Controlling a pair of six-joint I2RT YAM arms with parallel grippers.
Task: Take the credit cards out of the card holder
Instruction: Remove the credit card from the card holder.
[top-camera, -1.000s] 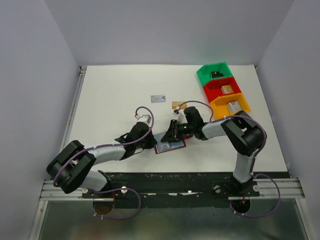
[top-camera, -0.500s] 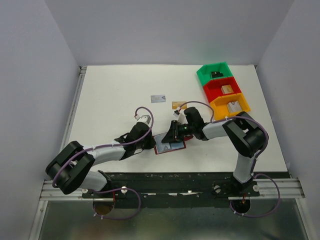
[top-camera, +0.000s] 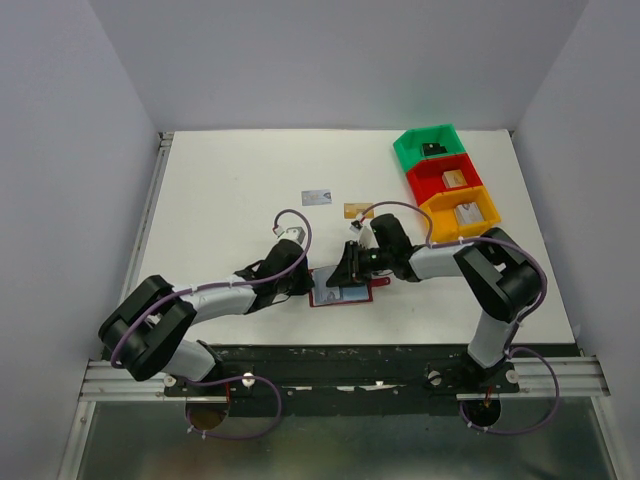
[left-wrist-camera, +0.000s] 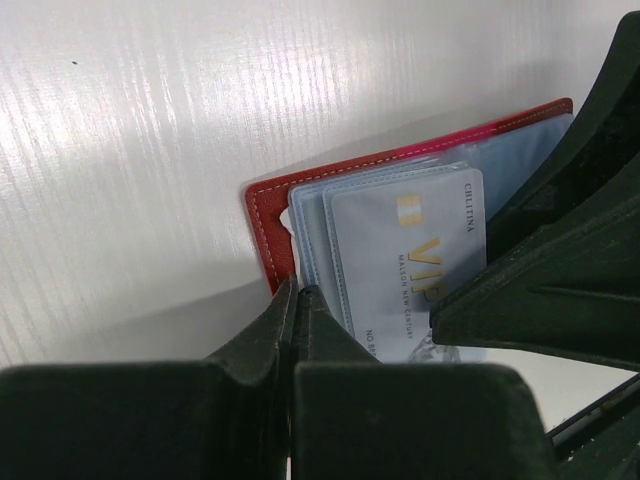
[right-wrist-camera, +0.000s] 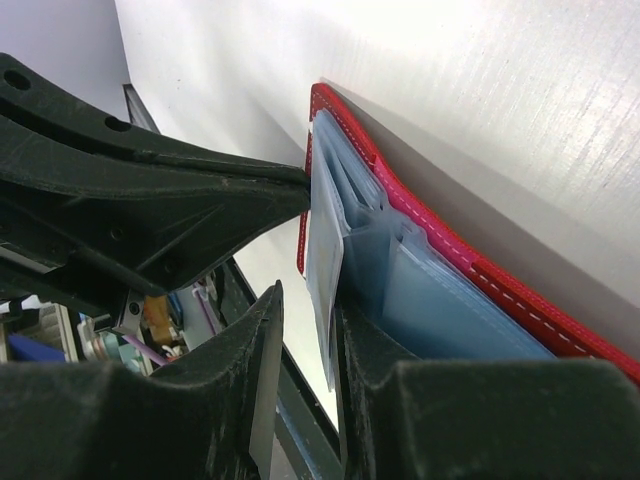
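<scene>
The left gripper (left-wrist-camera: 297, 300) is clenched tight, tips on the red edge of the dark red leather-like bifold card holder (left-wrist-camera: 262, 215) with pale blue lining; the right gripper (right-wrist-camera: 308, 300) stands part-open astride the thin silver-grey rectangular credit card (left-wrist-camera: 410, 260) lettered VIP, not clamped; if the left tips slip, a pull would likely drag the clear sleeve (left-wrist-camera: 310, 230) or the whole holder along; the card holder lies open, face up, on the white table (top-camera: 230, 190) between both arms, long axis left-to-right, snap tab (top-camera: 381, 283) toward the right arm.
</scene>
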